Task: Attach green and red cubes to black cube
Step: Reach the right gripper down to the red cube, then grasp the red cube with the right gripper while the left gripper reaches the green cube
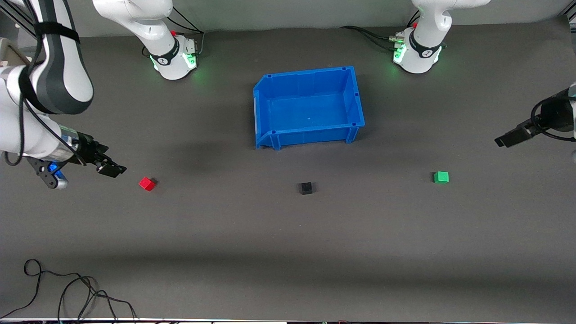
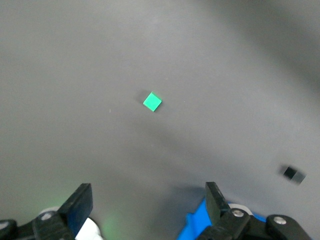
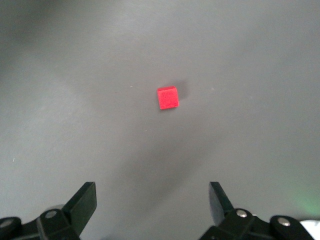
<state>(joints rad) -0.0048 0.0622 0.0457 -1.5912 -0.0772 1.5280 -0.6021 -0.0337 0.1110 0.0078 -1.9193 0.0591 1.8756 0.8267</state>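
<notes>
Three cubes lie apart on the bench (image 1: 288,252), nearer the camera than one blue bin (image 1: 308,107): one red cube (image 1: 146,183), one black cube (image 1: 306,188) between, one green cube (image 1: 441,177). The right gripper (image 1: 110,169) hovers beside red, the left gripper (image 1: 507,139) above green's end; both have their fingers apart.

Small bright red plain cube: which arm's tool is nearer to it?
Right. The right tool hangs open just beside the small bright red plain cube, at the right arm's end of the table. The left tool is open at the left arm's end.
</notes>
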